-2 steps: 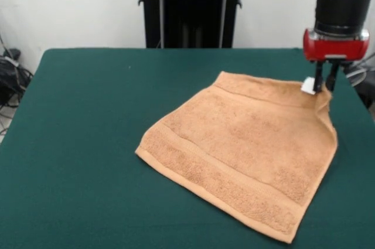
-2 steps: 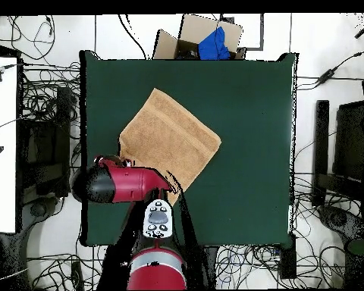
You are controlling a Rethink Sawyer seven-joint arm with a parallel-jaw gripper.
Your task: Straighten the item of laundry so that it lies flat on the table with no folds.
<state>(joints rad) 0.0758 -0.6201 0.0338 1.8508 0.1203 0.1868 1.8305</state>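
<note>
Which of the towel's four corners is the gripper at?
The gripper is at the corner with the white tag, the towel's far right corner in the front view. It is slightly raised and puckered; the other three lie on the table.

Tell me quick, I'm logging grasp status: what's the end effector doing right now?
End effector: closed on the far corner of the towel, by its white tag, lifting that corner slightly.

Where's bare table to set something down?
Bare dark green felt table: the wide strip between the orange-tan terry towel and the right edge in the overhead view. Crowded: the tagged towel corner under the end effector.
</note>
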